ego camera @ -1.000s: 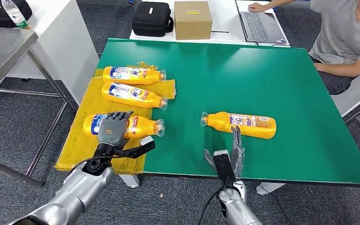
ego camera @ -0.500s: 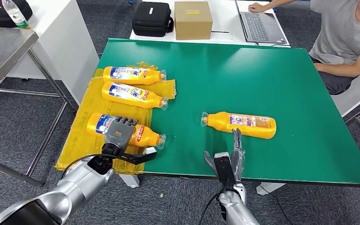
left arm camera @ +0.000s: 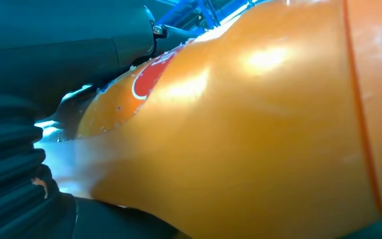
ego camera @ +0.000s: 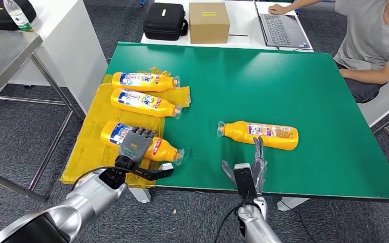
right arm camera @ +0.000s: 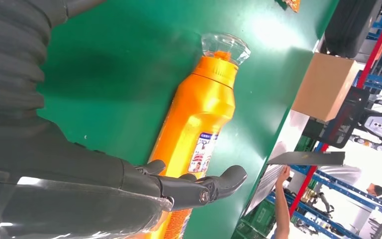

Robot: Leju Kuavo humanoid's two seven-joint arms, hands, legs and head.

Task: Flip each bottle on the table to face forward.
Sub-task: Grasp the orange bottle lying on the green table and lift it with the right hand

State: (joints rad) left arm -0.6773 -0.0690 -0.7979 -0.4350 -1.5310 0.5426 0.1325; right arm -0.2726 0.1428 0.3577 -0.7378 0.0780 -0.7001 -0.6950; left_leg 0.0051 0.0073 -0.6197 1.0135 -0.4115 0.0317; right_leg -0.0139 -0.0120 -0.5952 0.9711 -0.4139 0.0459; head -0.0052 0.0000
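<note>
Four orange bottles lie on their sides on the green table. Two with blue front labels, one behind the other, rest on a yellow plastic sheet. My left hand grips the nearest bottle from above, fingers draped over its body, thumb reaching toward the cap end. This bottle lies askew, cap pointing right and slightly toward the near edge. A fourth bottle lies mid-table, its small-print label up. My right hand stands open just in front of it, fingers straight and apart from it.
A black case, a cardboard box and a laptop sit on the white table behind. A person sits at the far right corner. A grey table stands to the left. The green table's near edge runs just ahead of my wrists.
My left hand has drawn the nearest bottle rightward and nearer, turning it so the cap points right and slightly toward the table's near edge. The right hand has barely moved.
</note>
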